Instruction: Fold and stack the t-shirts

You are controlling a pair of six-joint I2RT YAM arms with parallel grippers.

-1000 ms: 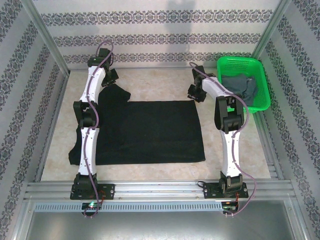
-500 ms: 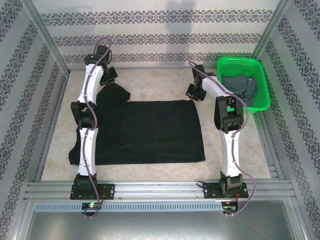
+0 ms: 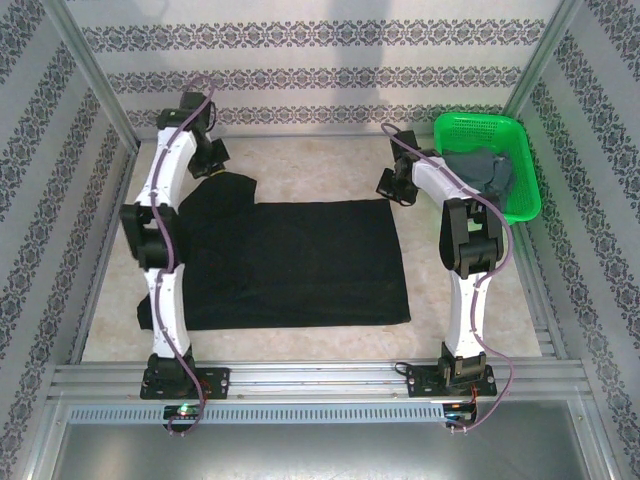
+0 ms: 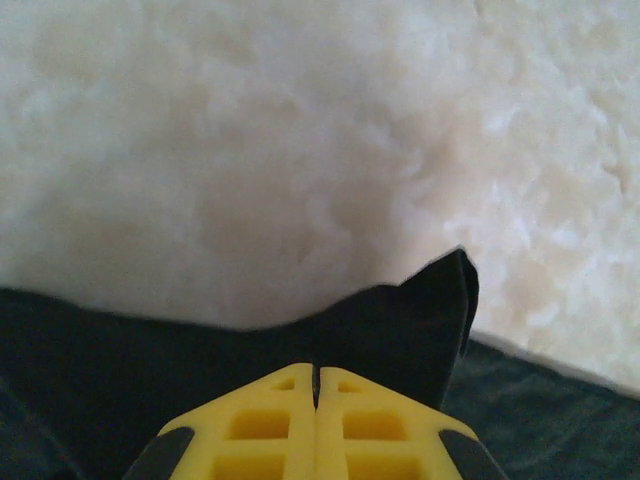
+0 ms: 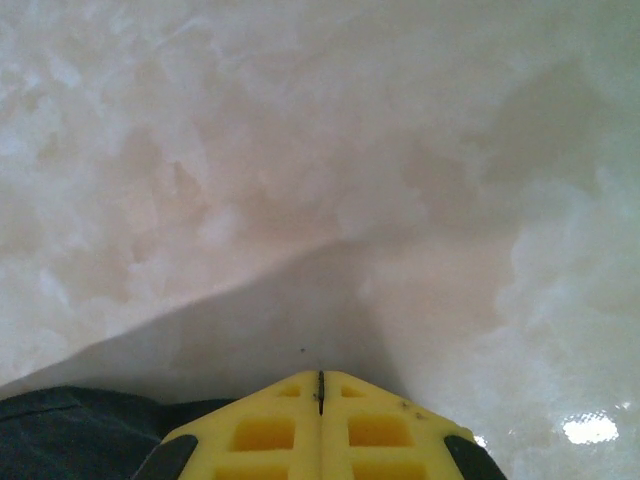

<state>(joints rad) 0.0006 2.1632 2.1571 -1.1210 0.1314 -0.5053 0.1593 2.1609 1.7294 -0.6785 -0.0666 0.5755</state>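
The black t-shirt (image 3: 300, 265) lies spread on the table with its far left part lifted, one sleeve reaching toward the far left. My left gripper (image 3: 213, 160) is at that sleeve. In the left wrist view its yellow jaws (image 4: 316, 368) are shut, and a peak of the black t-shirt (image 4: 420, 320) rises in front of them. My right gripper (image 3: 388, 187) sits just past the shirt's far right corner. Its jaws (image 5: 321, 376) are shut, with bare table ahead and dark cloth (image 5: 70, 430) low on the left. The dark grey t-shirt (image 3: 482, 170) lies crumpled in the basket.
A green mesh basket (image 3: 478, 121) stands at the far right corner of the table. Patterned walls and metal frame posts close in the back and both sides. A metal rail runs along the near edge by the arm bases.
The left arm has swung outward to the left, its gripper staying at the sleeve. The right arm's elbow shifted slightly right; its gripper stays at the far right corner.
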